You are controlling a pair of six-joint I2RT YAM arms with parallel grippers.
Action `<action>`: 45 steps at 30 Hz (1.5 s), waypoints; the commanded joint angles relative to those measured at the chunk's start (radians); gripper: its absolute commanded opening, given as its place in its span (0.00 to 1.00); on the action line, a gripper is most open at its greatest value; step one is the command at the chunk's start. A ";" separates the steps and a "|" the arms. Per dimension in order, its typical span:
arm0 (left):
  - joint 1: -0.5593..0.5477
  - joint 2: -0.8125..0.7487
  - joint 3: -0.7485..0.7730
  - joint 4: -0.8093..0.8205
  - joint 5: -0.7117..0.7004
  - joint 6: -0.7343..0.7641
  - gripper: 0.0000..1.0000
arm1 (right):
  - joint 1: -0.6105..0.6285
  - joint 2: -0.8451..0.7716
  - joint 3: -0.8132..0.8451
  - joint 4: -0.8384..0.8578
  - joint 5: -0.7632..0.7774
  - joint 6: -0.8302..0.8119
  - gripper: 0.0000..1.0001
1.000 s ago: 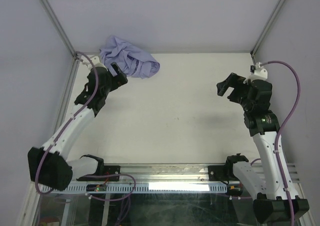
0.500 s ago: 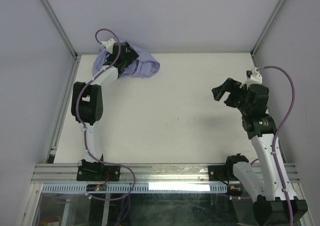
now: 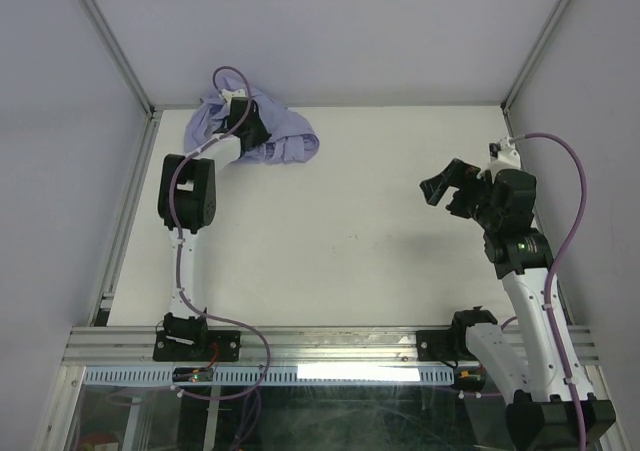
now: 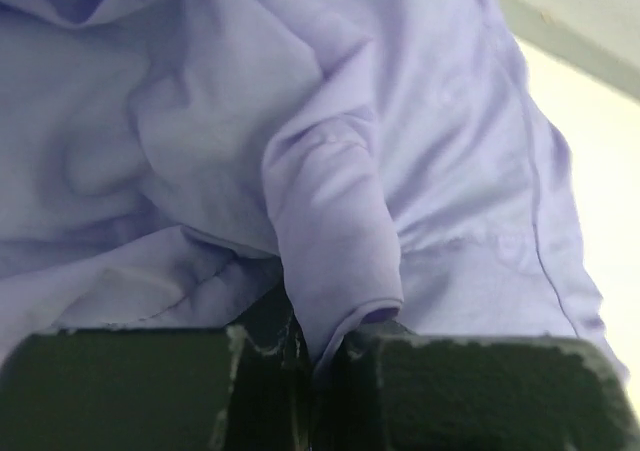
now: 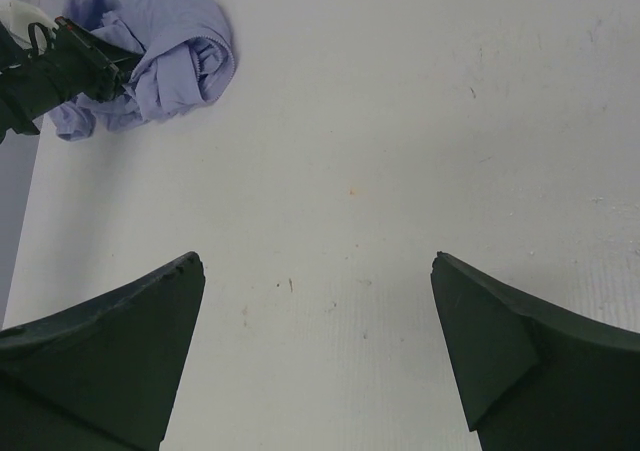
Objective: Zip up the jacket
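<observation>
Top external view: the jacket (image 3: 288,137) is a crumpled lavender heap at the far left corner of the table (image 3: 350,221). It lies directly under and around the left pincer (image 3: 245,129). The bundle spreads more from side to side than front to back. Its collar, hem and zip line cannot be told apart, so which way it points is unclear.

The left arm stands up from its base, bends at a dark elbow, and reaches forward and down into the cloth.

On the left wrist camera the left pincer (image 4: 315,346) is drawn narrow, with a rolled fold of the jacket (image 4: 300,121) nipped between its dark fingers (image 4: 130,391).

The right arm rises from its base with the wrist bent towards the table middle. The right pincer (image 3: 445,186) hangs above bare tabletop, well apart from the cloth.

On its own camera the right pincer (image 5: 315,261) is spread wide and holds nothing. The jacket (image 5: 170,51) lies far ahead of it and off to its left.
</observation>
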 commanded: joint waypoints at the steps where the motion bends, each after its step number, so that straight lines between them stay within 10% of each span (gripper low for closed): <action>1: -0.030 -0.297 -0.101 0.071 0.169 0.167 0.00 | 0.005 -0.032 -0.011 0.041 -0.060 -0.015 0.99; 18: -0.337 -0.661 0.368 -0.385 0.526 0.220 0.00 | 0.010 0.006 0.057 0.050 -0.129 -0.046 0.99; 26: -0.311 -0.989 -0.097 -0.398 0.194 0.204 0.00 | 0.016 0.014 0.098 -0.009 -0.161 -0.094 0.99; 34: -0.161 -1.218 -0.679 -0.417 0.006 0.115 0.46 | 0.024 0.025 0.050 -0.065 -0.240 -0.118 0.99; 40: -0.195 -1.330 -0.756 -0.453 0.103 0.127 0.57 | 0.025 0.069 0.016 -0.101 -0.264 -0.108 0.99; 45: -0.443 -1.303 -0.746 -0.490 0.045 0.061 0.68 | 0.026 0.118 -0.011 -0.093 -0.258 -0.077 0.98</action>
